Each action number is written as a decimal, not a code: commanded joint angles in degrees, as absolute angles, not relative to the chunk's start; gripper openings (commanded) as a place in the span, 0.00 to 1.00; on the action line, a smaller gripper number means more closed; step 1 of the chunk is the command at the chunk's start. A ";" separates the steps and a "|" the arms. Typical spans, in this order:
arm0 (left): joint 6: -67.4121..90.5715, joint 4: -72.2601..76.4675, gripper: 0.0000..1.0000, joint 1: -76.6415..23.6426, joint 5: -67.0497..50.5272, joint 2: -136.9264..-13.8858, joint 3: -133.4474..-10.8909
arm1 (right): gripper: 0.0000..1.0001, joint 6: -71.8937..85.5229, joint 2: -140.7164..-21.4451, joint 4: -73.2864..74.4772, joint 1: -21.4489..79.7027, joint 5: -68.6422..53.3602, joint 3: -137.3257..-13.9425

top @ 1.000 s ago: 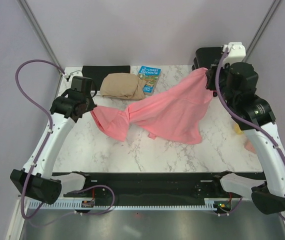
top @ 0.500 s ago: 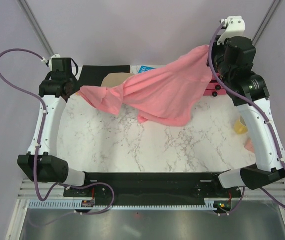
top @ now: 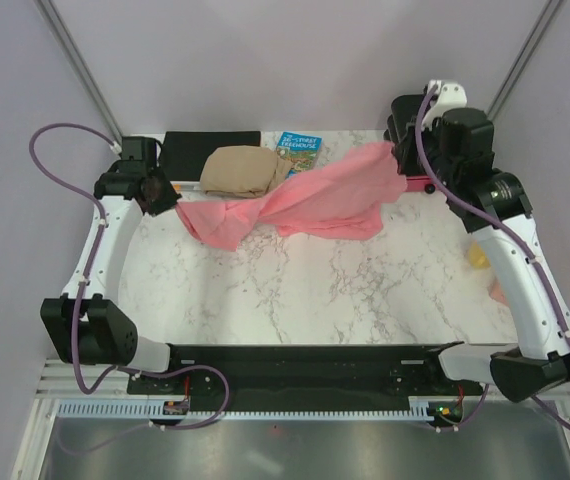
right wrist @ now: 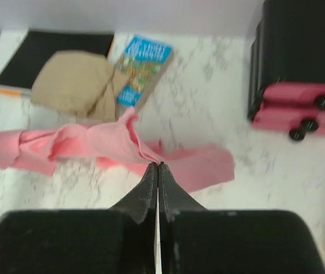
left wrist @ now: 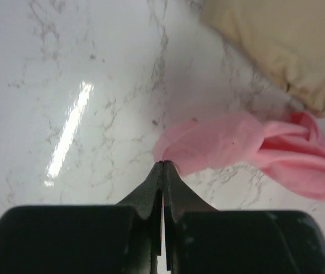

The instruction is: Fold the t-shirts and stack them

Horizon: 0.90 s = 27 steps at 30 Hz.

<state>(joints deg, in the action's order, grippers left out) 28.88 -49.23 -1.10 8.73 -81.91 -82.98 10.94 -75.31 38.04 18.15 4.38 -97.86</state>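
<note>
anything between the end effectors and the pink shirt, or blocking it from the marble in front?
Nothing visible: left end effector and right end effector pinch the shirt; the table in front is bare. A tan cloth and book lie behind.

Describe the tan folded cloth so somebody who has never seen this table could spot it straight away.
Look along the far edge of the marble table. Between the flat black mat near the far left corner and the blue book lies the tan folded cloth. It is the only beige, compact bundle; the salmon-pink t-shirt next to it is stretched out long.
</note>
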 commanded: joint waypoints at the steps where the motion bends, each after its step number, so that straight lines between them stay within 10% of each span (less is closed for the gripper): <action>1: 26.46 -51.85 0.02 -0.79 3.43 -78.49 -77.26 | 0.00 19.50 -67.17 43.41 18.02 -2.63 -89.22; 14: 22.76 -56.25 0.02 -0.88 0.26 -79.29 -77.43 | 0.00 27.33 -60.83 58.53 18.02 -10.81 -91.32; 27: 29.00 -47.81 0.02 -0.88 -2.64 -89.55 -100.18 | 0.00 16.72 -74.69 33.67 17.75 8.25 -98.33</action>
